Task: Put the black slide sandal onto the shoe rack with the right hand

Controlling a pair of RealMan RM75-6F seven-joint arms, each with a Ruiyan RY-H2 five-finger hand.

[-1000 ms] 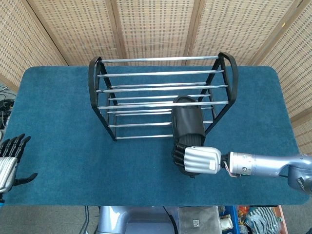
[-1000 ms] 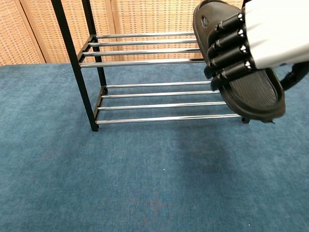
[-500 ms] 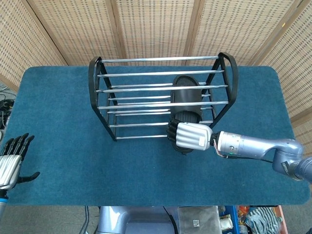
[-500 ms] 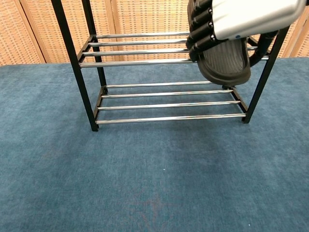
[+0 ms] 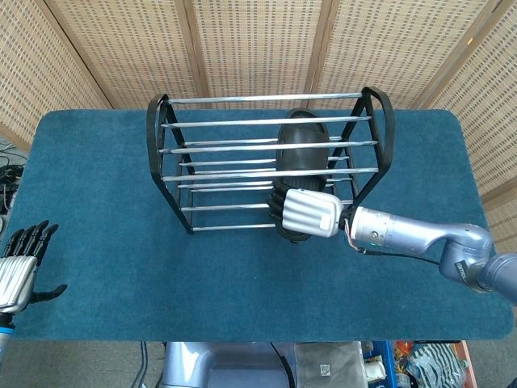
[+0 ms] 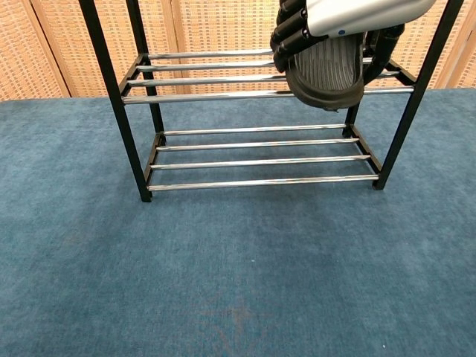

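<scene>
Woven rattan screen panels [image 5: 258,40] behind, blue carpeted table [image 5: 97,242], even light

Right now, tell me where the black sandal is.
The black sandal sits right of centre in the head view, among the shoe rack bars, heel gripped by the right robot hand.

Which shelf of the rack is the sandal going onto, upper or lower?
The upper shelf: the black slide sandal, held by the right hand, lies over its bars; the lower shelf is bare.

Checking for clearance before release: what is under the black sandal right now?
Under the sandal are the shoe rack's middle rails, then its lower rails and blue carpet. Whether the sole touches the rails is unclear; the right hand covers its heel.
</scene>
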